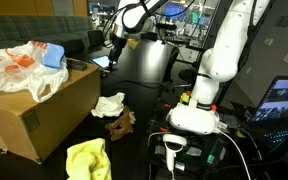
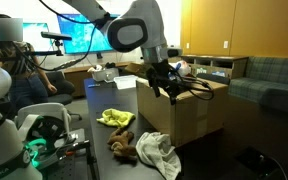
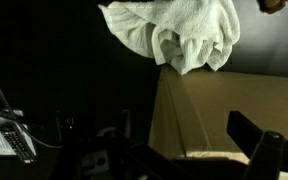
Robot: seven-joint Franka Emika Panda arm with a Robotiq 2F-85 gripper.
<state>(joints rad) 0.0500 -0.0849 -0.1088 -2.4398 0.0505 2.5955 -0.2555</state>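
Note:
My gripper [image 2: 165, 88] hangs in the air low beside a big closed cardboard box [image 2: 191, 118]. In an exterior view the gripper [image 1: 114, 44] is beyond the box [image 1: 39, 115]. The jaws [image 3: 184, 150] look open and empty in the wrist view. Below them are the box's tan side [image 3: 224, 105] and a crumpled white towel [image 3: 179, 30]. The towel [image 2: 156, 152] lies on the dark surface beside a brown plush thing [image 2: 122, 146] and a yellow cloth [image 2: 114, 118]. It shows in both exterior views [image 1: 109, 103].
Plastic bags [image 1: 19, 65] and a blue item [image 1: 52, 55] lie on top of the box. The yellow cloth [image 1: 89, 158] is near the front edge. The robot's white base [image 1: 199, 105] stands at the right. A person stands by monitors [image 2: 14, 70]. A couch [image 2: 269, 75] stands behind.

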